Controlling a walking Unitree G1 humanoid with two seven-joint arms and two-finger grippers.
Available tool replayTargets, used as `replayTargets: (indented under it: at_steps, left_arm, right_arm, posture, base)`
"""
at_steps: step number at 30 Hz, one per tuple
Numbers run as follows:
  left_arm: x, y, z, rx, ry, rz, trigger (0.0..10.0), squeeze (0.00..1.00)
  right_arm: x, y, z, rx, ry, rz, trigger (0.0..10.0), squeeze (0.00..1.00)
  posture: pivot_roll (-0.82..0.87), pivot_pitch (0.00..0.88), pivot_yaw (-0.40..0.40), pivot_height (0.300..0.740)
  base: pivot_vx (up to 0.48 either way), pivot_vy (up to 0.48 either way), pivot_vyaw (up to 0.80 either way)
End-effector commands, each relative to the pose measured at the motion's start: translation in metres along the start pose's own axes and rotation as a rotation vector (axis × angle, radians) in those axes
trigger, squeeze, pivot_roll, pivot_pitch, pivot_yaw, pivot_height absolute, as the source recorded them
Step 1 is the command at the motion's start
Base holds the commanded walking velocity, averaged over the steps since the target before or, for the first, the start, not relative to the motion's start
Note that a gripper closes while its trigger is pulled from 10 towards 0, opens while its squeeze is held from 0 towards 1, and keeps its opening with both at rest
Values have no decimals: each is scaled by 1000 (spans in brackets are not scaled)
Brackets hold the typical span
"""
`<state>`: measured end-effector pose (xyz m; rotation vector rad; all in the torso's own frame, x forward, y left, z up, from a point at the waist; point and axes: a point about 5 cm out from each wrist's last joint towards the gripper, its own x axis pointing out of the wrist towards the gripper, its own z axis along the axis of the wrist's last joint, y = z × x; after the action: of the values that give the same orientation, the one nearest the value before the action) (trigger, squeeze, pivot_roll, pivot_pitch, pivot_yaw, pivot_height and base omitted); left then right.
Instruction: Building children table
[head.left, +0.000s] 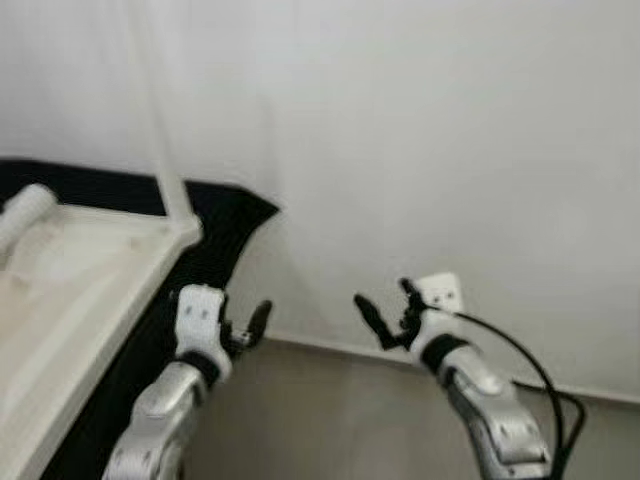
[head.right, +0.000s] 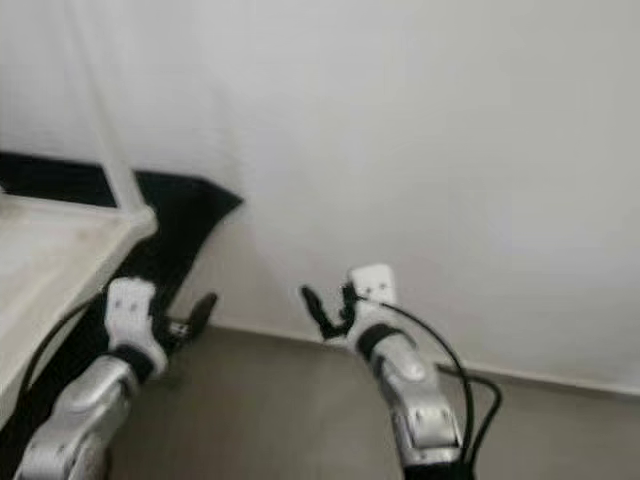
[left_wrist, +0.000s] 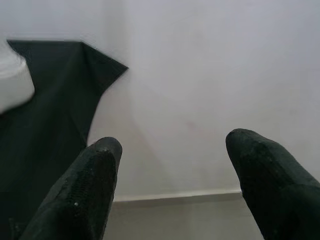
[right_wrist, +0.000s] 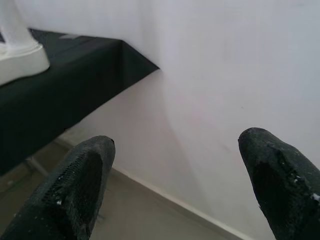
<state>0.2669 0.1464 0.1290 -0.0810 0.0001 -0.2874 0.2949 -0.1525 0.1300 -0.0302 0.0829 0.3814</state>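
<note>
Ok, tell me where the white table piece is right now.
The white table piece lies on the black cloth at the robot's left, near the wall, just beside the open left gripper. The right gripper hangs open, away from it.

wall (head.left: 420, 120): plain white, no pattern
floor (head.left: 320, 420): dull grey-brown, plain
skirting strip (head.left: 330, 347): pale, off-white
table cloth (head.left: 215, 235): solid black
children table panel (head.left: 70, 290): cream white, with faint beige shading on its flat face
upright leg (head.left: 172, 190): white
round leg (head.left: 25, 212): white
left arm (head.left: 160, 415): silver with a white wrist block
left gripper (head.left: 245, 325): black fingers (left_wrist: 85, 190), finely dotted texture
right arm (head.left: 500, 415): silver, white wrist block
right gripper (head.left: 385, 315): black fingers (right_wrist: 80, 185), speckled with pale dots
cable (head.left: 535, 375): black
</note>
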Motion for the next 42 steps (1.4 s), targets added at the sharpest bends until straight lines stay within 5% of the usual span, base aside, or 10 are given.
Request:
replayTargets:
  at_steps: [1, 7, 25, 42]
  left_arm:
    - [-2, -5, -1, 44, -4, -26, 10000, 0]
    - [-3, -13, -2, 131, 3, -78, 10000, 0]
    - [-1, -14, -3, 144, 9, -81, 10000, 0]
    - [6, -3, 5, 113, 5, 61, 10000, 0]
  right_arm:
    - [-3, -2, -4, -11, 4, 33, 10000, 0]
    - [-3, 2, -6, -41, 8, 113, 10000, 0]
    - [-2, 4, -7, -64, 4, 165, 10000, 0]
    - [0, 5, -4, -78, -4, 182, 10000, 0]
  posture:
    - [-49, 82, -6, 740]
    - [-49, 77, -11, 740]
    - [-48, 85, -12, 740]
    - [-50, 87, -8, 740]
  base:
    - [0, 0, 800]
    - [0, -174, 800]
    - [0, -160, 800]
    - [0, 0, 800]
